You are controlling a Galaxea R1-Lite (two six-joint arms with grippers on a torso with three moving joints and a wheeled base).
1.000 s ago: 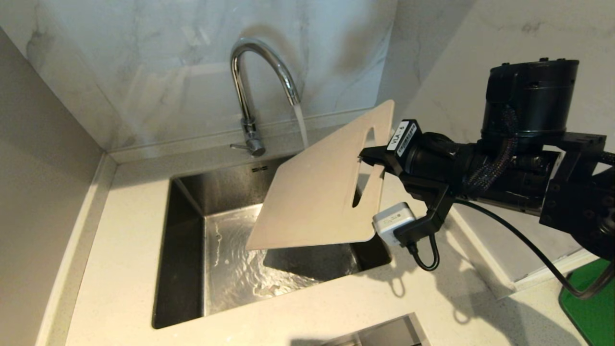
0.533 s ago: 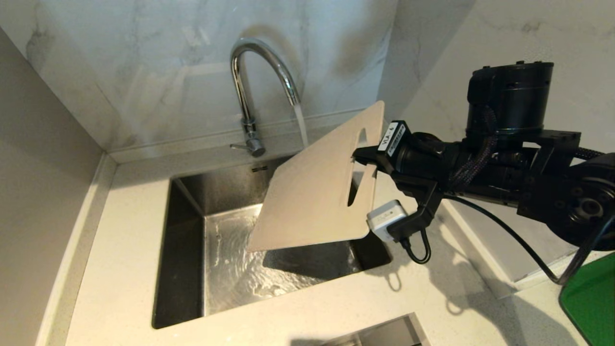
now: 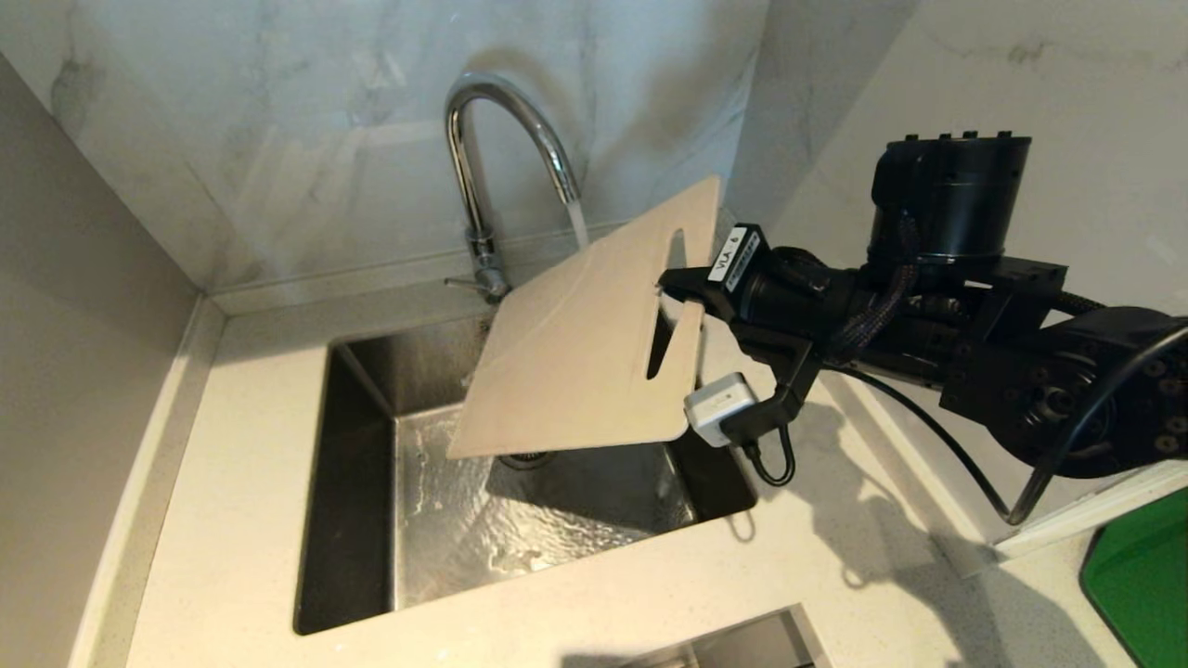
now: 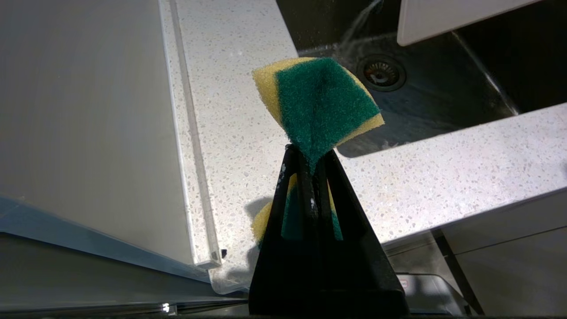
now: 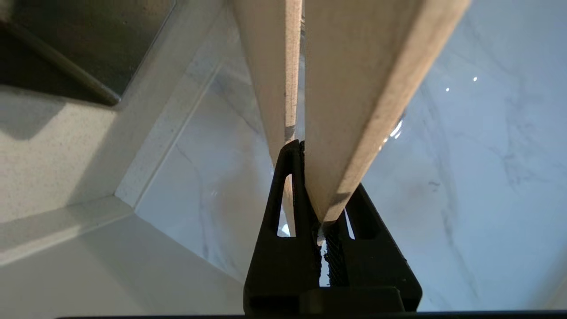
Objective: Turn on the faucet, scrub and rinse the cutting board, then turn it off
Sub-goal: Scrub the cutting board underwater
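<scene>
board under the running tap, sponge waiting in my other hand

from my head, my right gripper [image 3: 682, 286] is clamped on the cutting board [image 3: 575, 348] at its handle-slot end, holding it tilted over the sink [image 3: 357, 482], its low edge hanging above the basin. the faucet [image 3: 492, 158] stands behind the sink on the counter's back edge, and a stream of water falls from its spout onto the board's upper part. inside the sink there is a rippling sheet of water across the steel floor, and part of the drain shows just under the board's low edge. the countertop [image 3: 232, 417] surrounds the basin.

from my left wrist, my left gripper [image 4: 310, 173] is pinched tight on a green-and-yellow sponge [image 4: 321, 99], green side facing the camera, held over the countertop near the sink's corner. the sink holds wet steel and a round drain [image 4: 381, 73], with a corner of the board above.

from my right wrist, the fingers [image 5: 290, 177] are closed narrow on the board's strip beside the slot, marble wall [image 5: 465, 155] beyond.
</scene>
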